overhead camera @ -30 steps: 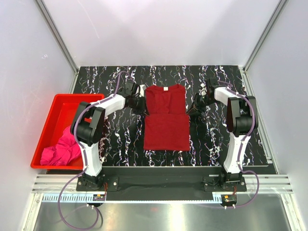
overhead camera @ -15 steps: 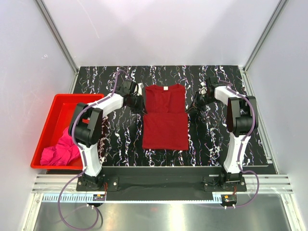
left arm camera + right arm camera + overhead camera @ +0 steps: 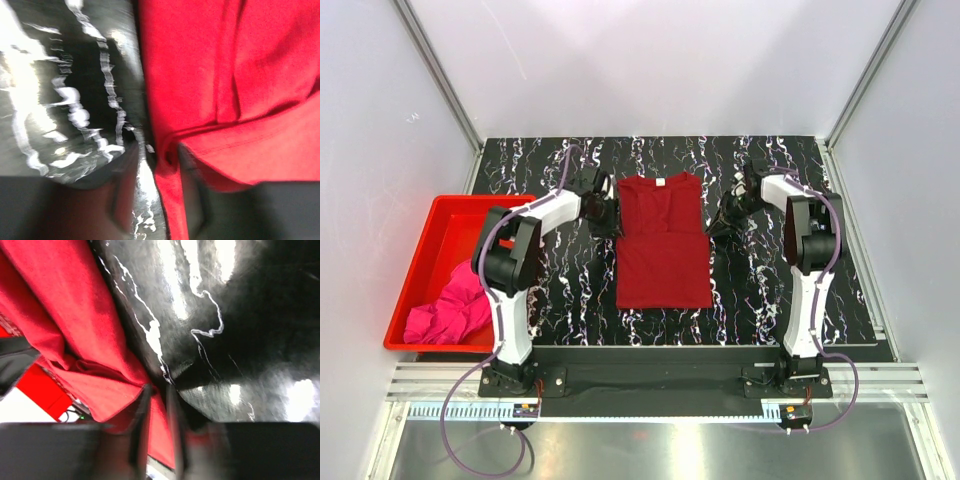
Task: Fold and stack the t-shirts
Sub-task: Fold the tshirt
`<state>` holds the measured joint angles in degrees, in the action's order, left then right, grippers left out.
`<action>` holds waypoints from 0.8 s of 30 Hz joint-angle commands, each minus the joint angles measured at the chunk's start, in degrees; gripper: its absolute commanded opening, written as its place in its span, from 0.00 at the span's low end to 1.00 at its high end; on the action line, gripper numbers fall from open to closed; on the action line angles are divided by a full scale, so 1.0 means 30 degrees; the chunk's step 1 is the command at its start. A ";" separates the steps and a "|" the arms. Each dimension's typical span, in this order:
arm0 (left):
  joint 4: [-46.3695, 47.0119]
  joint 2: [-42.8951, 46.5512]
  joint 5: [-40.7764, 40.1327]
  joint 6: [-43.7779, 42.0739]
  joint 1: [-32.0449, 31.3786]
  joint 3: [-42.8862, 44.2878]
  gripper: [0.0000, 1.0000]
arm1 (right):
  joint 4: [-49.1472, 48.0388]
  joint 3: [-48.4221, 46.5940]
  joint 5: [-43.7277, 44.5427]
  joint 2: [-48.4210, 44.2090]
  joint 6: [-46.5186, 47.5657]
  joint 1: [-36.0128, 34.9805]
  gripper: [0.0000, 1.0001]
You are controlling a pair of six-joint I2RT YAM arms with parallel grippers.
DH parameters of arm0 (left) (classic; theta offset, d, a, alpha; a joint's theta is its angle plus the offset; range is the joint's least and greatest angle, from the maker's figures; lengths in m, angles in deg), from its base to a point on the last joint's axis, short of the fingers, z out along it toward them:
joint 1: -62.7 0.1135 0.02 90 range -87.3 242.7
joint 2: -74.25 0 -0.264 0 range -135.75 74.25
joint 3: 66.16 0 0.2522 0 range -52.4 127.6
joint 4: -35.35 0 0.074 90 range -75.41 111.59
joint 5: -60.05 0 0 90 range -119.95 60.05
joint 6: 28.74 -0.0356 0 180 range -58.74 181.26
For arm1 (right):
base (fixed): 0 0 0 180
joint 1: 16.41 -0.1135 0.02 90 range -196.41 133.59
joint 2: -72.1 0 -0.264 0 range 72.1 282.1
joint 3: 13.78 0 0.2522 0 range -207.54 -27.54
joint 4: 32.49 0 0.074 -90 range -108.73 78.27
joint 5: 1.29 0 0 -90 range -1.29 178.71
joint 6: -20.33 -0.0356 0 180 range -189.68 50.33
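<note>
The red shirt [image 3: 662, 250] is lying flat in the middle of the table [image 3: 760, 290], collar away from the arms, with a crosswise fold showing halfway down. The left gripper [image 3: 607, 216] is straddling its left edge there, fingers apart with bare table showing between them. The right gripper [image 3: 717, 224] is pinching the right edge between nearly closed fingers. The matched positions are likely meant to shift and straighten the shirt. The pink shirt [image 3: 445, 312] is sitting crumpled in the bin [image 3: 440, 215].
</note>
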<state>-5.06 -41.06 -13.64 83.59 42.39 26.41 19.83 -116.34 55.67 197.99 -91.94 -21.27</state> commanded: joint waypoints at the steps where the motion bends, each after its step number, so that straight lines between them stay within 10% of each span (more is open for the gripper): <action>1: -0.1480 0.1223 -0.2857 -0.0234 0.0180 0.1445 0.51 | 0.2138 -0.2240 0.1836 -0.0125 0.1149 0.0039 0.31; 6: -0.2453 0.4270 -0.4034 -0.0470 -0.0024 0.0600 0.62 | 0.5453 -0.2577 0.5240 -0.2493 0.2118 0.0010 0.45; 15: -0.0813 0.9746 -0.1249 0.1813 -0.2246 -0.6633 0.61 | 0.1915 0.7521 0.0878 -0.8734 0.0390 -0.0020 0.62; 24: 0.2432 1.3791 -0.1016 0.4830 -0.5268 -1.1763 0.54 | -0.2686 1.4095 -0.1526 -1.2341 -0.2128 -0.1685 0.43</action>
<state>-6.94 -5.76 -18.56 92.77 27.33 -7.18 20.29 -76.08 55.81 164.40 -94.41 -23.00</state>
